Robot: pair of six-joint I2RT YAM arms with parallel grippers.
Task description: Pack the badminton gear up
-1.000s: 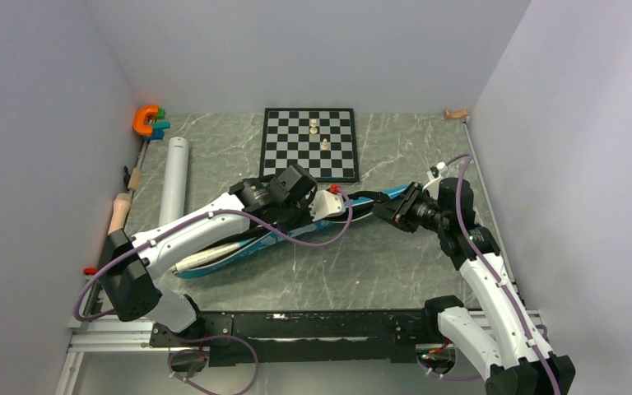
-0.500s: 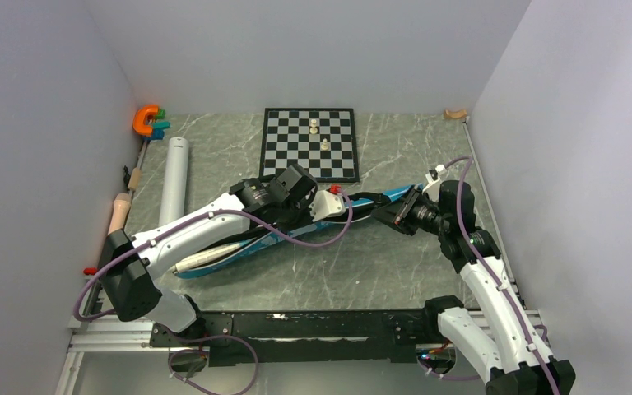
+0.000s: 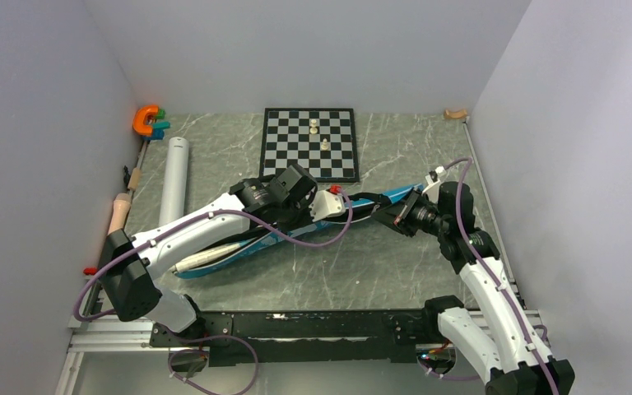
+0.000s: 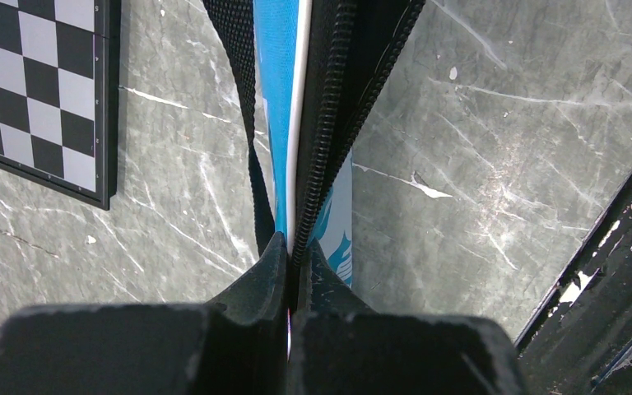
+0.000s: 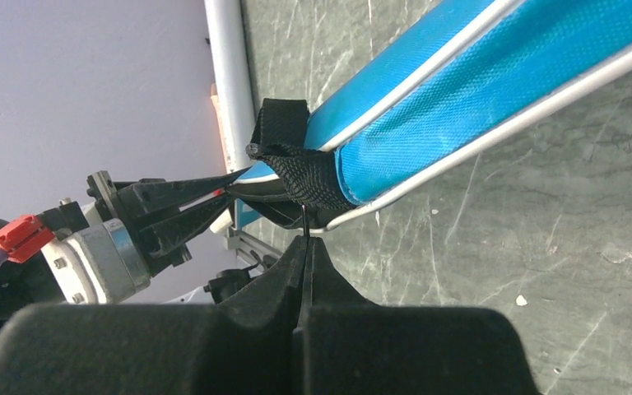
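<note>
Black zipper edge (image 4: 329, 123) of the blue racket bag (image 4: 278, 99) is pinched in the clenched left claw (image 4: 290, 247); the right claw (image 5: 307, 240) is clamped on a thin black tab (image 5: 304, 218) at the bag's end. The bag is held up on edge over the table (image 4: 477, 164) near the chessboard (image 3: 309, 141).

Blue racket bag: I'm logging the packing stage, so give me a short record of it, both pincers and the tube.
bag: held up on edge, running diagonally across the top view
left pincer: shut on the bag's zipper edge
right pincer: shut on a thin tab at the bag's black end
tube: outside the bag, lying to its left
</note>
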